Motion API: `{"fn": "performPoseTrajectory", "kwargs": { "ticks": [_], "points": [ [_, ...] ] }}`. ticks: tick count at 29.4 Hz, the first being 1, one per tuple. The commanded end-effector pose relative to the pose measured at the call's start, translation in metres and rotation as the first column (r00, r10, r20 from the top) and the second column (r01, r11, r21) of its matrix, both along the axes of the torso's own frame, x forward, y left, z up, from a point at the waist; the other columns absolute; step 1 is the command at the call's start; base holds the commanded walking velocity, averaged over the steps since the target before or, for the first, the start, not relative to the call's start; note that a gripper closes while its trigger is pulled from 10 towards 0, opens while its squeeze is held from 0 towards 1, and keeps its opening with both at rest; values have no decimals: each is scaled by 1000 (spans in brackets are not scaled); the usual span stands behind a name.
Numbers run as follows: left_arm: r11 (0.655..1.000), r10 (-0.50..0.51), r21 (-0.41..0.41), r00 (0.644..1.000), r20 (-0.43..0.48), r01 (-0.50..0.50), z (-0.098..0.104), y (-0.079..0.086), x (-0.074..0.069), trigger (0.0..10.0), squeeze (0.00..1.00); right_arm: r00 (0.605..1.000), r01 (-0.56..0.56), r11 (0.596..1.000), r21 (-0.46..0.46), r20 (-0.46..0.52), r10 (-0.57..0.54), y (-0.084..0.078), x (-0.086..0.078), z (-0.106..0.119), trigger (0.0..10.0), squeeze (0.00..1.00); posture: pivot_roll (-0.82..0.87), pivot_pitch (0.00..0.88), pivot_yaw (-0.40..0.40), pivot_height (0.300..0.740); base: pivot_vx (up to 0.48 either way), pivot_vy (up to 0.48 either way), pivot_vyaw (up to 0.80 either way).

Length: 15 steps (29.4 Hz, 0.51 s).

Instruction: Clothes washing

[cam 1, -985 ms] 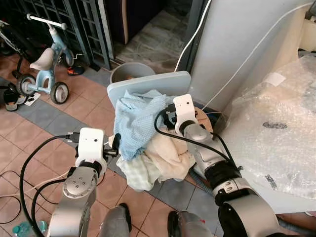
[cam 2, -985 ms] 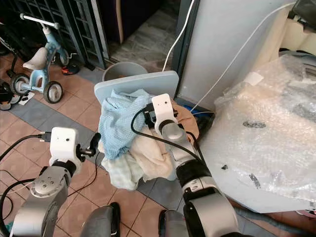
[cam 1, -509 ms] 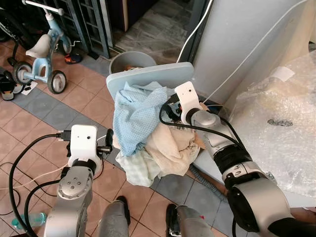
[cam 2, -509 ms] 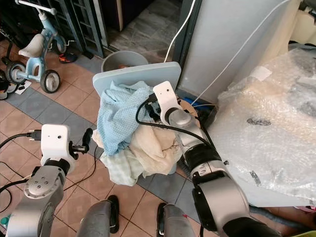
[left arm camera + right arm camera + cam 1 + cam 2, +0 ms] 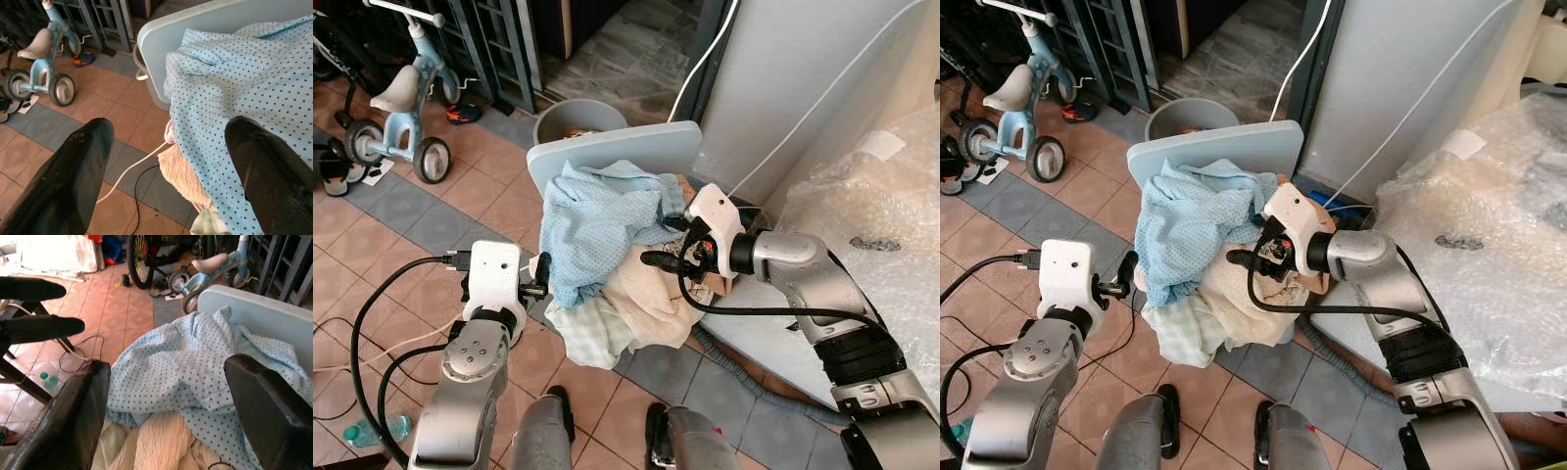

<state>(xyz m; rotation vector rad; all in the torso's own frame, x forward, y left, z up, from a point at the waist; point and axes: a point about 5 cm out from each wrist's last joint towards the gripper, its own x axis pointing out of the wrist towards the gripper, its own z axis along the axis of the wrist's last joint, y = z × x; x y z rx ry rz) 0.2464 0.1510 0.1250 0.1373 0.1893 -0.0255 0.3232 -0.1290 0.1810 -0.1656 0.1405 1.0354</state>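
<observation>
A heap of laundry rests against a pale blue-grey board (image 5: 617, 152). A light blue dotted cloth (image 5: 602, 230) lies on top, a cream cloth (image 5: 641, 294) sits under it, and a pale checked cloth (image 5: 587, 333) hangs at the bottom. My left gripper (image 5: 540, 279) is open just to the left of the heap, with the dotted cloth (image 5: 244, 83) ahead of its spread fingers (image 5: 73, 166). My right gripper (image 5: 664, 243) is open at the heap's right side. It points left across the cream cloth (image 5: 161, 440) and touches the dotted cloth's edge.
A grey bucket (image 5: 576, 117) stands behind the board. A child's tricycle (image 5: 396, 108) and a metal gate (image 5: 480, 39) are at the far left. On the right are a white appliance wall (image 5: 783, 78) and bubble wrap (image 5: 891, 215). Black cables (image 5: 372, 323) and a bottle (image 5: 357, 433) lie on the tiled floor.
My right arm has swung out to the right. Its gripper has moved from the top of the heap to its right side and now points left. The left gripper has hardly moved.
</observation>
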Motion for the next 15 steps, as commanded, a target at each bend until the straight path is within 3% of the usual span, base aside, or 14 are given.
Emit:
{"fn": "performPoseTrajectory", "kwargs": {
  "ticks": [1, 4, 7, 9, 10, 12, 15],
  "points": [
    [1000, -15, 2, 1000, -21, 15, -6, -1, -1, 10000, 0, 1000, 6, 998, 67, 24, -8, 0, 3, 14, 10000, 0, 84, 178, 35, 740, 0, 0, 0],
    [999, -35, 6, 999, -21, 35, -6, -4, 0, 10000, 0, 989, 105, 989, 106, 92, -115, 7, 18, 24, 10000, 0, 84, 169, 48, 740, 0, 0, 0],
    [998, -61, 19, 998, -18, 61, -6, -5, 5, 10000, 0, 925, 329, 940, 91, 169, -340, 24, 41, 19, 10000, 0, 93, 157, 58, 740, 0, 0, 0],
    [998, -63, 22, 998, -17, 64, -6, -6, 5, 10000, 0, 908, 373, 923, 92, 166, -383, 29, 45, 14, 10000, 0, 93, 157, 58, 740, 0, 0, 0],
    [998, -64, 25, 998, -14, 64, -6, -6, 7, 10000, 0, 880, 451, 886, 110, 114, -462, 41, 50, 2, 10000, 0, 111, 155, 51, 740, 0, 0, 0],
    [998, -54, 30, 999, -10, 54, -5, -5, 6, 10000, 0, 857, 502, 857, 114, 65, -511, 56, 51, -11, 10000, 0, 141, 160, 31, 740, 0, 0, 0],
    [999, -42, 33, 999, -13, 42, -7, -4, 1, 10000, 0, 856, 511, 857, 66, 50, -515, 67, 51, -24, 10000, 0, 156, 164, 19, 740, 0, 0, 0]
  ]
}}
